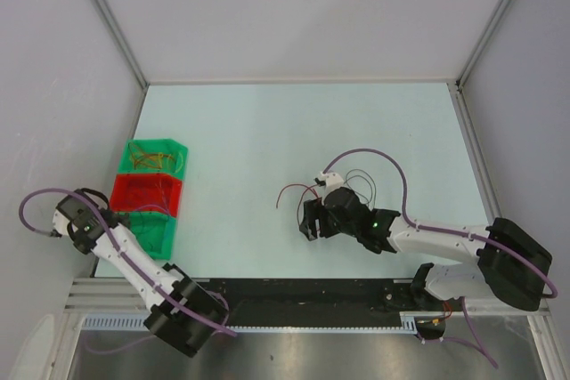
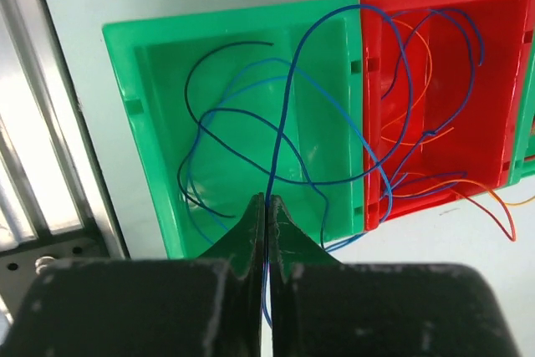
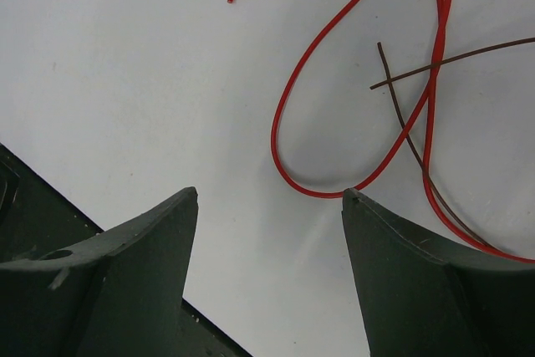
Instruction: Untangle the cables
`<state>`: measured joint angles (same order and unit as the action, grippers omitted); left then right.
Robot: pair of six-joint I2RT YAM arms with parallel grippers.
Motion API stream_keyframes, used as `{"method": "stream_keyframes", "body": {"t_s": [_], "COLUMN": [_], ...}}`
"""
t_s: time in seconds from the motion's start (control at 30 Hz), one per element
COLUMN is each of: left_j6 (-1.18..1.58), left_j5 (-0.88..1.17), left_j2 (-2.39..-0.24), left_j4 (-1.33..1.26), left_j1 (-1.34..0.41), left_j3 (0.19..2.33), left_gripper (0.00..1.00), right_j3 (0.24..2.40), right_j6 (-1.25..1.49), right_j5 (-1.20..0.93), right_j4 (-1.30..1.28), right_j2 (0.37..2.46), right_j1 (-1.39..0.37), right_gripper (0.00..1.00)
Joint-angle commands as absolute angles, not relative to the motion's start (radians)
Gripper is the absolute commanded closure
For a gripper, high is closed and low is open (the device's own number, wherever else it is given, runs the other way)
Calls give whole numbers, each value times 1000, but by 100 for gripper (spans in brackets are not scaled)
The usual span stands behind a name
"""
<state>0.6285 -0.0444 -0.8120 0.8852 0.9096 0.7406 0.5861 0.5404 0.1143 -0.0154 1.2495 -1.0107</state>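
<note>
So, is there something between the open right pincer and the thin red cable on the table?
Nothing visible. The right pincer stands open over bare white table, and the thin red cable's loop lies just ahead of its fingertips. Only a thin brown cable crosses it farther on.

Left gripper (image 2: 265, 206) fingers pressed together; right gripper (image 3: 269, 198) fingers spread wide apart.
</note>
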Motion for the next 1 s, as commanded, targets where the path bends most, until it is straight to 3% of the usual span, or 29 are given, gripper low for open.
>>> {"method": "stream_keyframes", "body": {"t_s": [0.0,0.3,0.7,0.83,0.97], "left_j6": [693,716,816,859,930], "left_j5": [38,115,28,-110,-207], "left_j2": [-770,-769,-601,-636,-765], "left_j4": [836,882,1054,1174,1299], "left_j1": [943,1055,1058,1058,1060], "left_j3": [744,730,845,848,880], "left_gripper": [100,100,99,95,100], "right_j3": [586,592,600,600,601], "right_j6": [534,532,525,517,509], "right_j5": [118,120,107,103,109], "right_j4": [38,37,34,23,18], "right_j2": [1264,1278,1293,1287,1284], "right_j1": [-1017,-1016,-1017,-1020,-1031], "right_gripper": [26,25,27,27,27]}}
